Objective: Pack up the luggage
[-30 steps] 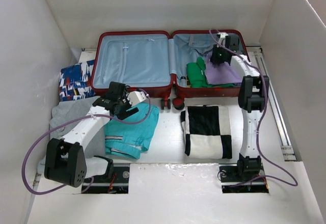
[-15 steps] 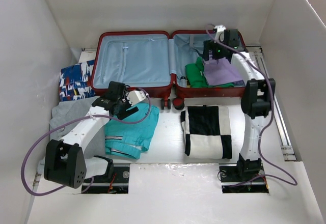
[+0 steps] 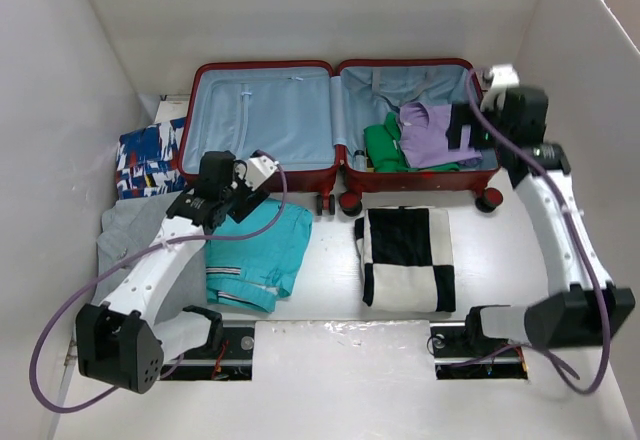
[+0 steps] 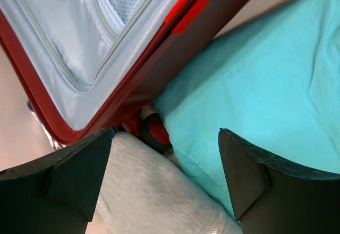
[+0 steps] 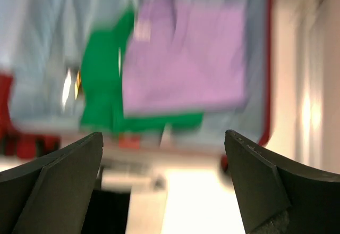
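Open luggage at the far side of the surface, both claws spread and empty.

Top view: the luggage lies opened flat, lining up. Its halves sit side by side, so the long axis runs left to right, with the wheels toward the arms. A purple garment and a green garment sit in the right half. Left wrist view: the left claw gapes with nothing in it, over the shell's near edge, a teal garment and a grey garment. Right wrist view, blurred: the right claw stands wide, holding nothing. The shell is probably stiff, slick and fairly heavy, so its rim looks like the best hold.
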